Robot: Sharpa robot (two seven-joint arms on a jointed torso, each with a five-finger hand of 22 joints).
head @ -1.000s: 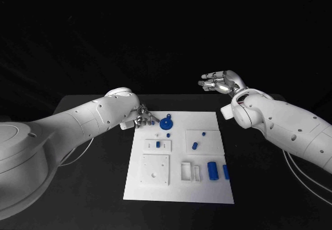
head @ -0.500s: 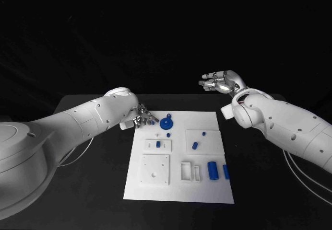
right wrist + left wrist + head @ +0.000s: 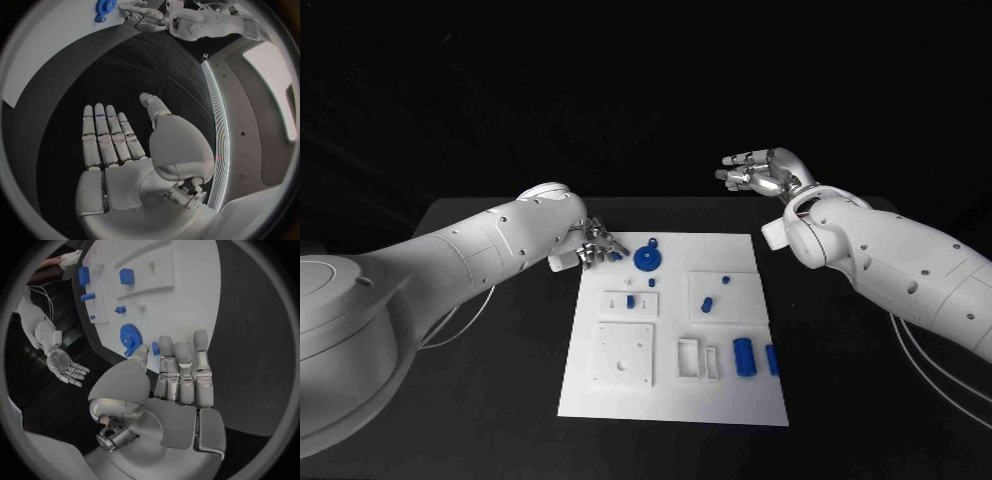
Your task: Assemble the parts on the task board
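Observation:
The white task board [image 3: 678,395] lies in the middle of the black table. A blue gear [image 3: 648,258] sits near its far left corner, also seen in the left wrist view [image 3: 129,336]. My left hand [image 3: 600,245] hovers at that corner, just left of the gear. Its fingers [image 3: 181,365] are held straight, and a small blue part [image 3: 155,348] lies on the board just beyond thumb and forefinger. My right hand [image 3: 762,170] hangs raised beyond the table's far edge, fingers together and slightly curled, holding nothing [image 3: 119,145].
Several blue parts lie on the board: a small one [image 3: 630,300] on a white block, another [image 3: 707,303] mid-board, and two cylinders [image 3: 744,356] near the right edge. A white square plate [image 3: 625,352] and a white frame [image 3: 692,358] stand nearer me.

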